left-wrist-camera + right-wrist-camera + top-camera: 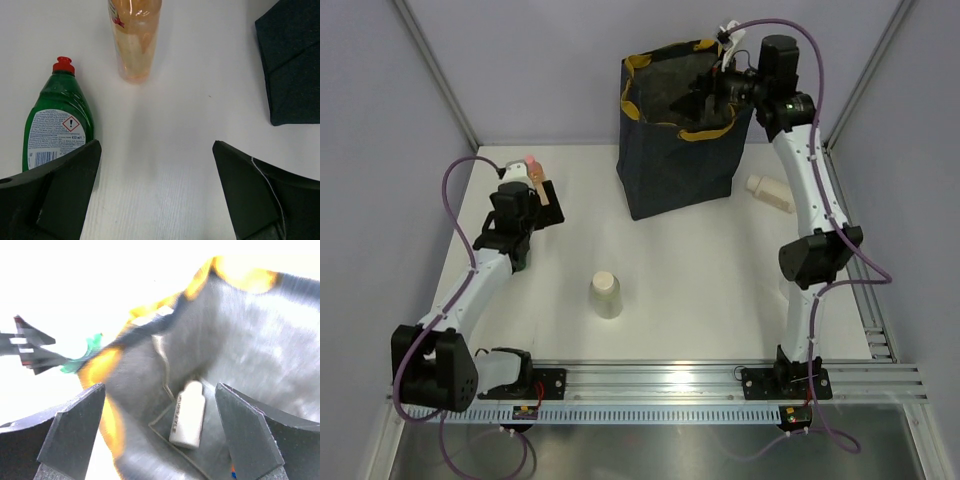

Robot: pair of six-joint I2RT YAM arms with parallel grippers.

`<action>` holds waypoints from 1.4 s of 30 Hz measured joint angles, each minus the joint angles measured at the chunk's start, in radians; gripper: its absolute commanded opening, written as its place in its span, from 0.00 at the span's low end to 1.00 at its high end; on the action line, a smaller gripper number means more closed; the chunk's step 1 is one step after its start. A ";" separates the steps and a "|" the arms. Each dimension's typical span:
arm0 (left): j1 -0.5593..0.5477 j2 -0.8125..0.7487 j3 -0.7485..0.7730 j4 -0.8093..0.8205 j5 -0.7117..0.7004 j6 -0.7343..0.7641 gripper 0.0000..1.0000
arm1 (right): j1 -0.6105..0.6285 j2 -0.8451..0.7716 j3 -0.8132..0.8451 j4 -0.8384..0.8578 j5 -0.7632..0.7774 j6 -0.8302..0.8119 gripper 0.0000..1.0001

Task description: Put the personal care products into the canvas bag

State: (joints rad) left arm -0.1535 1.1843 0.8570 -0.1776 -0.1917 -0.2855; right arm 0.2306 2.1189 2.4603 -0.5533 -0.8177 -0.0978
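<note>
A green dish-soap bottle (59, 117) with a red cap lay label-up on the white counter (175, 150). A slotted metal rail (660, 385) ran along the counter's near edge, and grey walls (570, 60) stood behind.

- A: We see the canvas bag (670, 170) upright at the back, navy with a mustard rim, mouth open.
- B: Inside we have a cream bottle (189, 415) lying on its floor. Outside we get a second cream bottle (770, 193) lying right of the bag, a third cream bottle (605, 295) mid-table, and a peach bottle (134, 35) at the left.
</note>
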 measured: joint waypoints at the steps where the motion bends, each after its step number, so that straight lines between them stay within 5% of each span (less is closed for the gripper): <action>1: 0.006 0.025 0.006 0.014 -0.003 0.008 0.99 | -0.008 -0.039 -0.008 0.010 -0.023 -0.001 0.99; 8: 0.037 0.280 0.109 0.121 -0.027 0.093 0.99 | -0.021 -0.373 -0.200 0.022 -0.246 -0.082 0.99; 13: 0.047 0.433 0.159 0.245 -0.031 0.151 0.98 | -0.015 -0.577 -0.451 -0.111 -0.353 -0.288 0.99; 18: 0.069 0.597 0.255 0.293 -0.057 0.159 0.97 | -0.015 -0.649 -0.696 -0.233 -0.332 -0.469 0.99; 24: 0.087 0.673 0.343 0.301 -0.071 0.158 0.91 | -0.015 -0.680 -0.930 -0.220 -0.307 -0.484 1.00; 33: 0.094 0.769 0.532 0.292 -0.064 0.179 0.48 | -0.015 -0.726 -1.019 -0.095 -0.306 -0.389 1.00; 38: 0.098 0.775 0.538 0.292 -0.052 0.183 0.40 | -0.015 -0.769 -1.050 -0.069 -0.306 -0.369 0.99; 42: 0.103 0.775 0.538 0.292 -0.035 0.191 0.07 | -0.015 -0.776 -1.064 -0.058 -0.307 -0.352 0.99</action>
State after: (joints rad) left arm -0.0509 1.9594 1.3949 0.1143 -0.2272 -0.0944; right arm 0.2157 1.3430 1.3968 -0.6109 -1.1244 -0.4503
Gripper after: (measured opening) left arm 0.561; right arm 0.993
